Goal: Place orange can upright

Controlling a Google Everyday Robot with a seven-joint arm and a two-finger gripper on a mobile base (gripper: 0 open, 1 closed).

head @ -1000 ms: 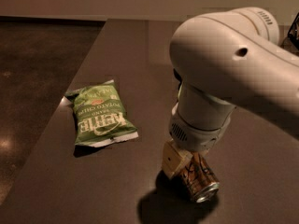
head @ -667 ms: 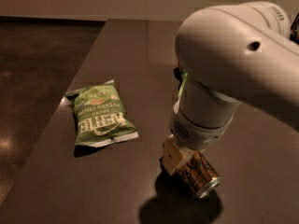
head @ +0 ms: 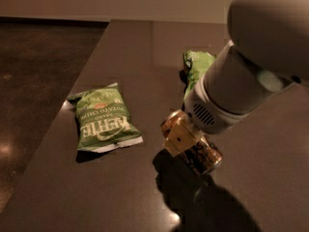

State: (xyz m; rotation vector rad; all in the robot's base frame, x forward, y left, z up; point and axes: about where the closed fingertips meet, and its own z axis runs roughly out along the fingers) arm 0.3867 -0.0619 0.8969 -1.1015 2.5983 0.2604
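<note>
Orange can (head: pixel 205 154): a slim can with a shiny orange-gold skin, dark squiggly markings and a silver rim at its lower end. It sits at about 5 o'clock from the middle of the view, over the dark table (head: pixel 120 192). It is tilted, with one end toward 10 o'clock and the other toward 4 o'clock, and it throws a dark shadow toward 6 o'clock.

The gripper (head: pixel 186 141) is clamped across the can's middle, a tan finger (head: pixel 177 138) lying over its side. The white arm (head: pixel 231 93) runs off toward 2 o'clock.

A green chip bag (head: pixel 104 121) lies flat at 9 o'clock from the can, well apart. A second green bag (head: pixel 197 64) shows at 12 o'clock, partly behind the arm.

Since 0.7 s ago the can and gripper have moved toward 12 o'clock and the arm has swung toward 2 o'clock, uncovering the second bag. The flat bag has not moved.
</note>
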